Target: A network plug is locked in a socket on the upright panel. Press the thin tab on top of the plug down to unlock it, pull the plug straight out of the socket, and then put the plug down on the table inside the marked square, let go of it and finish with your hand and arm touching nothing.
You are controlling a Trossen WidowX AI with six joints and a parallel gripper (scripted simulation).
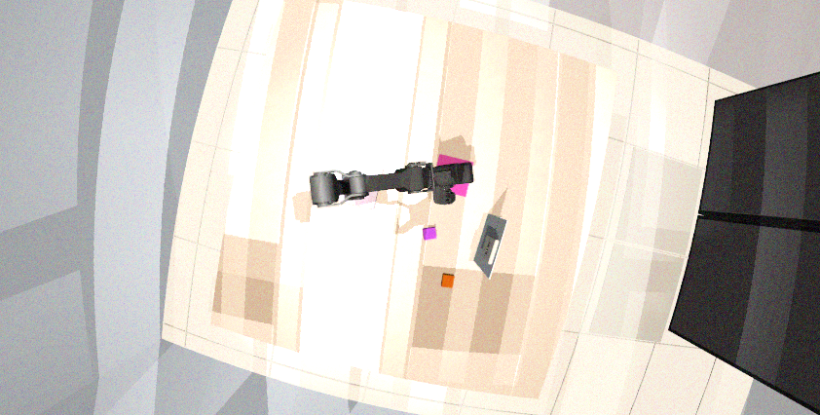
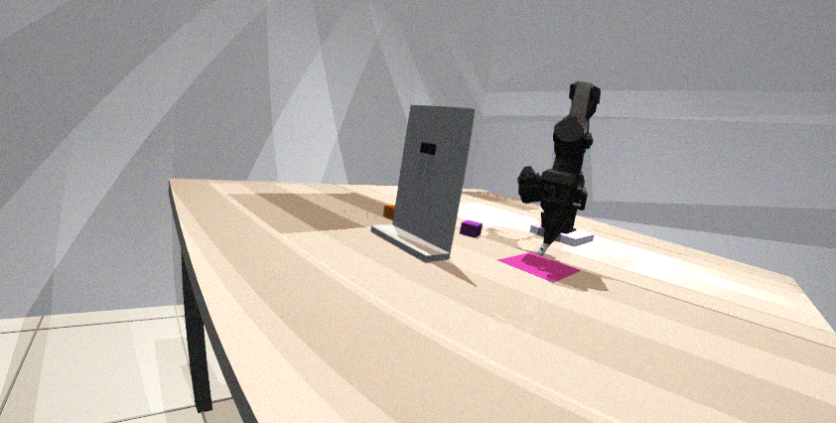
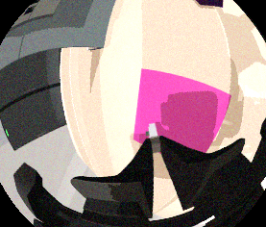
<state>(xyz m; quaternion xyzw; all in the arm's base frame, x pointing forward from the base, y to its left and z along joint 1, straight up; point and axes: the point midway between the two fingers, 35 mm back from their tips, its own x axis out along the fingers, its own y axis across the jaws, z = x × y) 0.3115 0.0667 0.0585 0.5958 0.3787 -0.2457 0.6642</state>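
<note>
My gripper point(image 2: 544, 244) point(image 3: 154, 140) is shut on the small pale plug point(image 2: 542, 249) point(image 3: 153, 129), which sticks out below the fingertips, tilted in the exterior view. The plug is out of the panel and held a little above the table at the magenta square point(image 1: 462, 189) point(image 2: 562, 273) point(image 3: 151, 91). The square lies flat, with the gripper's shadow on it. In the top view the arm hides the plug and part of the square. The thin tab cannot be made out. The upright grey panel point(image 1: 498, 223) point(image 2: 435, 186) point(image 3: 91, 36) stands apart from the gripper.
A purple cube point(image 1: 429, 233) point(image 2: 471, 229) point(image 3: 210, 2) lies on the table between the square and an orange cube point(image 1: 447, 281) point(image 2: 388, 211). The panel's flat foot point(image 2: 409, 243) rests on the table. The arm's pale base point(image 2: 578, 237) is behind the square in the exterior view.
</note>
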